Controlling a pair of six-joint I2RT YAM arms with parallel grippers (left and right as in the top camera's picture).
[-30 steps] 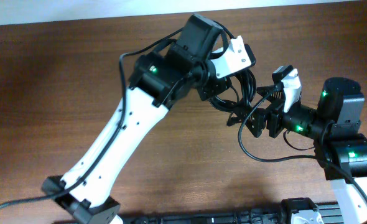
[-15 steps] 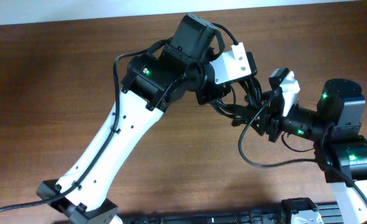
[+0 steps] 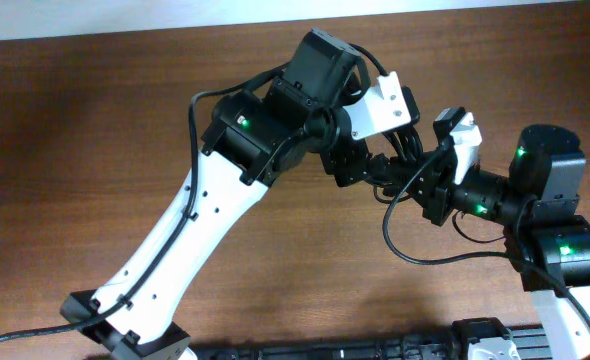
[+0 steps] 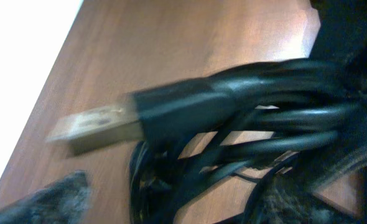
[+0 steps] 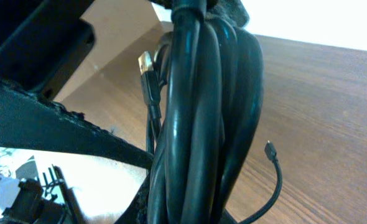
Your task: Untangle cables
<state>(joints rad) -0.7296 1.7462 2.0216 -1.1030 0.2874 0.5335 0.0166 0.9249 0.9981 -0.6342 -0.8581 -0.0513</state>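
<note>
Fingers of your right gripper [image 3: 422,193] have clamped onto the cables [image 5: 202,124], anchoring the bundle above the tabletop [image 3: 95,120]; your left gripper [image 3: 360,170], clamped a second ago, now stands wide beside the USB plug [image 4: 99,127], holding nothing, likely to regrip.

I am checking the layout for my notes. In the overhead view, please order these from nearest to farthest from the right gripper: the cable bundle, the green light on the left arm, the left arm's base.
1. cable bundle: at the right gripper itself, in its grip.
2. green light on the left arm: further left, upper middle.
3. left arm's base: bottom left corner.
</note>
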